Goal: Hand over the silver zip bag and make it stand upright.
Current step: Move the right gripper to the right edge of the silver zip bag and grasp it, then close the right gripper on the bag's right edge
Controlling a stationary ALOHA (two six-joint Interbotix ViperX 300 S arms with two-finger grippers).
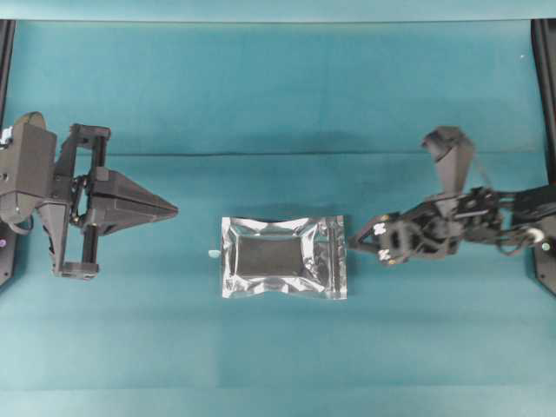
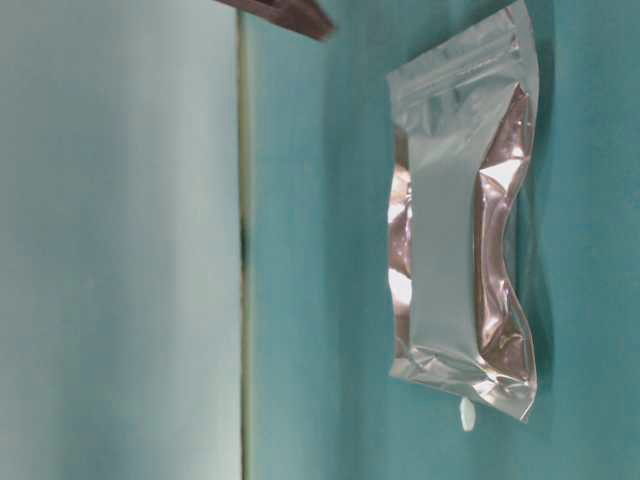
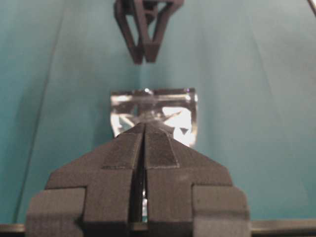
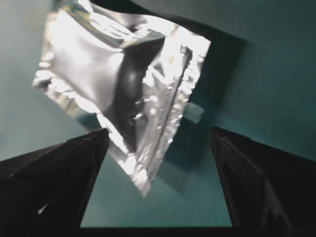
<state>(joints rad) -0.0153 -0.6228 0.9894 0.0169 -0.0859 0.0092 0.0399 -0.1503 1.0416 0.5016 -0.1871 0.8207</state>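
The silver zip bag (image 1: pixel 283 258) lies flat on the teal cloth at the middle of the table, its zip strip toward the right. My right gripper (image 1: pixel 354 245) sits just off that right edge, open. In the right wrist view its fingers (image 4: pixel 84 163) stand wide apart, with a corner of the bag (image 4: pixel 123 84) pointing into the gap and touching neither. My left gripper (image 1: pixel 172 208) hangs shut and empty to the left of the bag, well apart from it. The left wrist view shows the left gripper (image 3: pixel 144 125) pressed together, with the bag (image 3: pixel 175 114) beyond it.
A tiny pale scrap (image 1: pixel 214 253) lies on the cloth at the bag's left edge, and shows too in the table-level view as a pale scrap (image 2: pixel 467 413). Black frame posts (image 1: pixel 546 61) stand at the table's left and right sides.
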